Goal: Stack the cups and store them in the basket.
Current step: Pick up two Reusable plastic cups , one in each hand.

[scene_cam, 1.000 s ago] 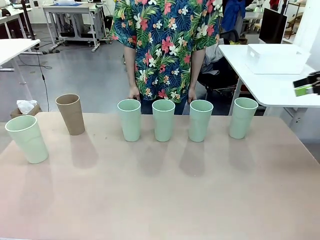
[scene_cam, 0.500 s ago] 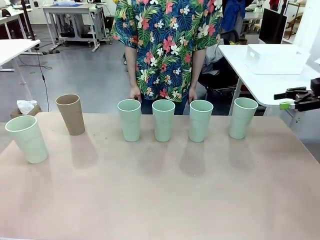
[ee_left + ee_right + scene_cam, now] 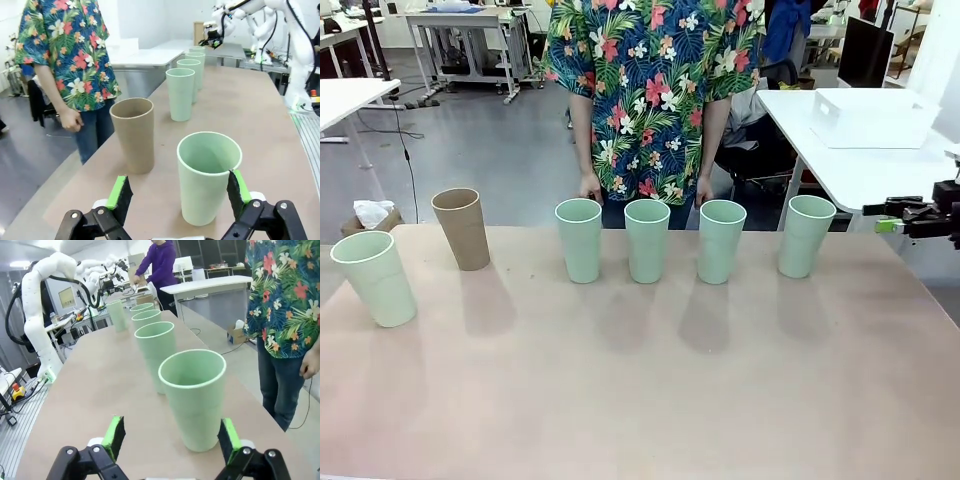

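**Both arms poised at the ends of a six-cup row.** Both pairs of my jaws hang released and spread wide above the surface (image 3: 640, 390), with nothing grasped.

Ahead of my left jaws stands the first mint cup (image 3: 207, 175). It is upright but off-centre, close to one green pad (image 3: 238, 192) and well clear of the other. If I drive straight in, that pad would likely catch the wall, and so tall and light a tumbler could skid or topple. The tan cup (image 3: 133, 134) stands just beyond it, toward the opposite pad, near enough for an overshoot to clip it.

Ahead of my right jaws, the last mint cup (image 3: 194, 399) sits off-centre toward the right-hand pad but not yet between the pads. The next mint cup (image 3: 156, 352) stands behind it in line, so too deep a reach could shove one into the other.

A hard squeeze may pinch a rim oval and spoil the nesting. A cup lowered at a tilt could jam or tip both.

The person's hand (image 3: 311, 364) hangs off to one side of my right jaws.

The basket (image 3: 872, 128) waits beyond my right jaws on a separate white table (image 3: 850, 178). A loosely held stack could drop while crossing over to it.
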You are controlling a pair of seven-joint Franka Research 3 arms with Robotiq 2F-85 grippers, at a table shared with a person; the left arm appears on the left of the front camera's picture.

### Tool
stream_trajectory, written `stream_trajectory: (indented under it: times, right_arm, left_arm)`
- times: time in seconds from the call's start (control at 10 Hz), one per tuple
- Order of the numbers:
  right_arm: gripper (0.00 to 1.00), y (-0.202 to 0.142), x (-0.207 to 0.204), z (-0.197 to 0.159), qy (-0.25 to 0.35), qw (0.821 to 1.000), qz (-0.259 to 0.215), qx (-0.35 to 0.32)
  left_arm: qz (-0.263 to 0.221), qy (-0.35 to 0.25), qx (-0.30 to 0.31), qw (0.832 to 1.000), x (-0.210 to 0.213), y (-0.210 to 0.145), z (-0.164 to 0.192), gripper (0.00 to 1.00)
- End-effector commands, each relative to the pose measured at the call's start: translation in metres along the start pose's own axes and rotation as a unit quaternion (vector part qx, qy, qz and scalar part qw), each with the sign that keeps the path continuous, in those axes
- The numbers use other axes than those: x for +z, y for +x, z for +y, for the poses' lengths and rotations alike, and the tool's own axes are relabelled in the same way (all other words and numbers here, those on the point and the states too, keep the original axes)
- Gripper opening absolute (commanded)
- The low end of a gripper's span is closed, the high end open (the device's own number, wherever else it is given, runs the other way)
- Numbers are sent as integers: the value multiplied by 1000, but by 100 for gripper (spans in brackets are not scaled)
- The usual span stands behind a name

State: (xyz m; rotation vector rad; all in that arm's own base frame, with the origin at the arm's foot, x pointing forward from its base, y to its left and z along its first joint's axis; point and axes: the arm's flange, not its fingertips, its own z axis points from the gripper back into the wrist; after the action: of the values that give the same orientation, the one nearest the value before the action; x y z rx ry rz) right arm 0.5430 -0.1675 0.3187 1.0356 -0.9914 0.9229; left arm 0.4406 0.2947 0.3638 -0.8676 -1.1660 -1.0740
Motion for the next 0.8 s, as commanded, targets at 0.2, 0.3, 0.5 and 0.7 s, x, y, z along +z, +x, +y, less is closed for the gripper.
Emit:
stream_trajectory:
  times: [0.2, 0.3, 0.5, 0.7]
  right_arm:
    - [100, -17, -10, -14, -30, 998, -48, -9]
    - [100, -17, -10, -15, -18, 999, -34, -11]
    - [100, -19, -7, -11, -13, 999, -27, -18]
    - [100, -19, -7, -11, -13, 999, -27, -18]
  left_arm:
    - [-16, -34, 14, 999, 2, -35, 11, 100]
    - [-23, -38, 23, 999, 0, -46, 8, 100]
    - [-14, -25, 31, 999, -6, -43, 10, 100]
    - [-14, -25, 31, 999, -6, -43, 10, 100]
